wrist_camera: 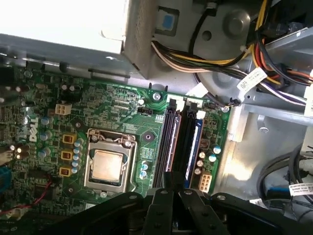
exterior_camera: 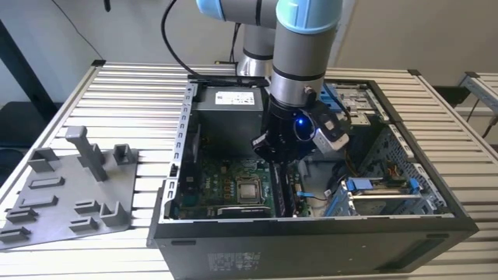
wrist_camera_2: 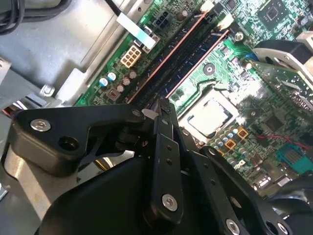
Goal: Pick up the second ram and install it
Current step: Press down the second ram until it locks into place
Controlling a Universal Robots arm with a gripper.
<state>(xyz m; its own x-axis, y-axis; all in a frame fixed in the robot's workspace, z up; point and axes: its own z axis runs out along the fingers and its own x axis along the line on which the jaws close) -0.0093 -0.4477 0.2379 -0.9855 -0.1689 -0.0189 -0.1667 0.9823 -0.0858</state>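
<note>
Two ram sticks stand on edge in adjacent slots on the green motherboard (wrist_camera: 122,112), beside the processor (wrist_camera: 106,165). The second ram (wrist_camera: 170,142) (wrist_camera_2: 198,63) is the stick nearer the processor, a long thin dark board seated in its slot. My gripper (wrist_camera: 169,180) (wrist_camera_2: 162,106) (exterior_camera: 274,156) reaches down inside the open computer case, its black fingers closed together right over that stick's near end. Whether the fingertips touch the stick cannot be made out. The other stick (wrist_camera: 192,144) (wrist_camera_2: 176,46) sits in the neighbouring slot.
The black computer case (exterior_camera: 311,239) lies open on a slatted metal table (exterior_camera: 140,87). A grey holder tray (exterior_camera: 70,186) with upright posts lies on the exterior view's left. A power supply (exterior_camera: 230,105), cable bundles (wrist_camera: 215,58) and a drive cage (exterior_camera: 381,192) crowd the case interior.
</note>
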